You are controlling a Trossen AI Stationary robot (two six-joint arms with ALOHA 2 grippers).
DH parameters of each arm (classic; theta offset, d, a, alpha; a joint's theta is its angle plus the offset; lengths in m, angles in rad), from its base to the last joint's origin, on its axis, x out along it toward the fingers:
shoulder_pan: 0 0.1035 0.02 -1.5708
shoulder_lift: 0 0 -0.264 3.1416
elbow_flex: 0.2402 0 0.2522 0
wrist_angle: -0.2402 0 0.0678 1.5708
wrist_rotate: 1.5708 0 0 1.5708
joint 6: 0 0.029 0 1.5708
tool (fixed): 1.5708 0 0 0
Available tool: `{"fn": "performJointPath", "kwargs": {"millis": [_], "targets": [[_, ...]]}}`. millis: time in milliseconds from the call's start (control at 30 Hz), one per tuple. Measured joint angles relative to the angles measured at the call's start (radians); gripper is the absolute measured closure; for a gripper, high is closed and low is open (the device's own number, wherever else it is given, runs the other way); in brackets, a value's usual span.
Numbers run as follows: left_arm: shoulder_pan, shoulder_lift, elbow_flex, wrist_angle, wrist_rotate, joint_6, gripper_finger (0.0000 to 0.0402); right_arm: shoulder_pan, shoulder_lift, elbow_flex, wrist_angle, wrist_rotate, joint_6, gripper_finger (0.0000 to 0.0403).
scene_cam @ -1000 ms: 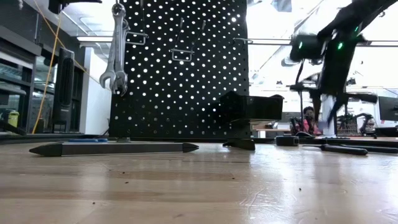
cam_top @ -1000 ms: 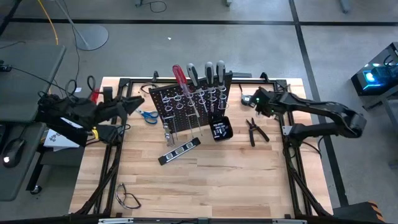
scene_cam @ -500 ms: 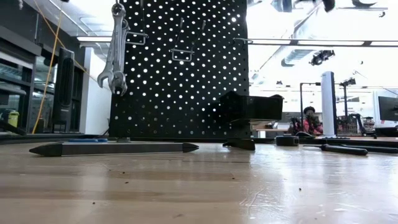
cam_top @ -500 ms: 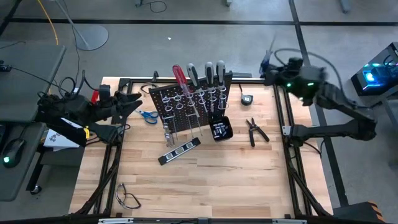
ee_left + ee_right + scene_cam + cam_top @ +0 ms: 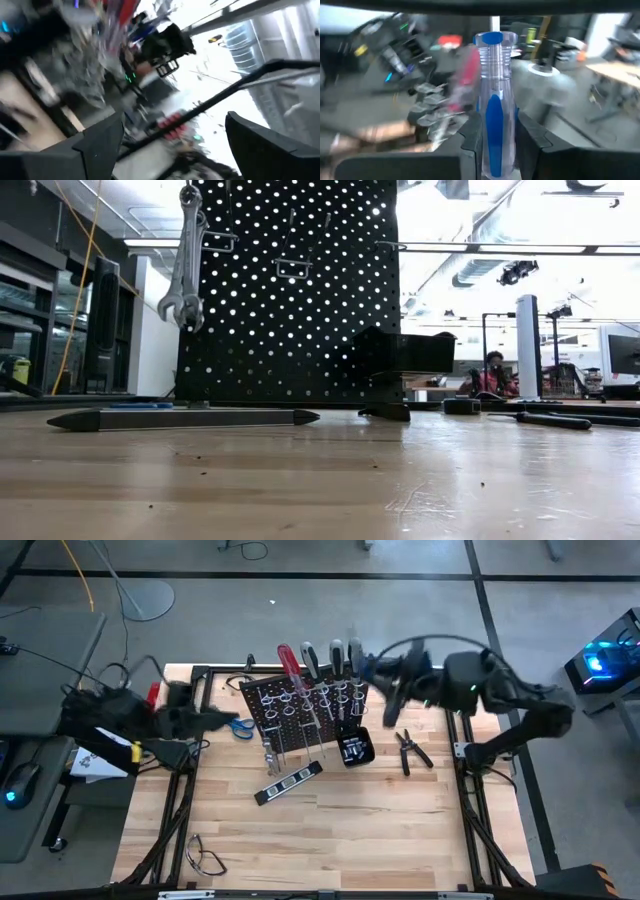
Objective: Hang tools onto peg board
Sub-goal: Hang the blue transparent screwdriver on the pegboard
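Observation:
The black peg board [image 5: 300, 705] stands upright at mid table. Red and grey screwdrivers [image 5: 320, 660] stick up from its ring row, and silver wrenches [image 5: 185, 270] hang by their ring ends from a hook. My right gripper [image 5: 382, 680] hovers high beside the board's right top corner, shut on a clear, blue-handled screwdriver [image 5: 492, 100]. My left gripper [image 5: 215, 720] stands open left of the board, nothing between its fingers [image 5: 100, 142]. Blue-handled scissors [image 5: 238, 727] lie flat just beyond it. Dark pliers [image 5: 408, 750] lie on the table right of the board. My right gripper pinches the screwdriver's handle by its two sides [image 5: 492, 140] between its two fingers [image 5: 472, 145]. The handle's blue-capped end [image 5: 492, 39] shows free beyond the fingers. The fingers come about level from the table's right. The screwdriver is lifted clear of the table and its shaft shows beyond the handle.
A small black box [image 5: 355, 748] hangs on the board's lower right, clear of the table. A long black bar [image 5: 288, 783] lies in front of the board, and clear safety glasses [image 5: 205, 858] near the front left corner. Bare wood fills the near half of the table.
My right gripper has risen high from the table right of the board, swung out past the far right corner, then come back toward the board's top right, rolling its wrist and staying shut. My left gripper has tipped upward and risen a little, still open.

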Motion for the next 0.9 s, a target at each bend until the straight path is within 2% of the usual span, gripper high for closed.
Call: {"fn": "performJointPath", "kwargs": {"millis": [133, 300, 400, 500, 600, 733, 900], "targets": [[-0.036, 0.145, 0.000, 0.102, 0.034, -0.249, 0.0080, 0.124, 0.127, 0.160, -0.171, 0.025, -0.166, 0.0342], [-0.121, 0.340, -0.002, 0.394, 0.020, -0.480, 0.0080, 0.284, 0.237, 0.311, -0.263, 0.173, -0.476, 0.0342], [-0.160, 0.448, -0.001, 0.630, -0.018, -0.562, 0.0080, 0.359, 0.281, 0.376, -0.260, 0.226, -0.731, 0.0342], [-0.170, 0.533, 0.020, 0.784, -0.033, -0.593, 0.0080, 0.407, 0.332, 0.415, -0.261, 0.249, -0.946, 0.0342], [-0.167, 0.585, 0.059, 0.804, -0.008, -0.645, 0.0080, 0.429, 0.382, 0.442, -0.245, 0.281, -1.087, 0.0342], [-0.139, 0.636, 0.090, 0.793, 0.078, -0.683, 0.0080, 0.427, 0.443, 0.465, -0.206, 0.286, -1.219, 0.0342], [-0.115, 0.666, 0.092, 0.794, 0.142, -0.675, 0.0080, 0.406, 0.503, 0.464, -0.171, 0.280, -1.282, 0.0342]]}}
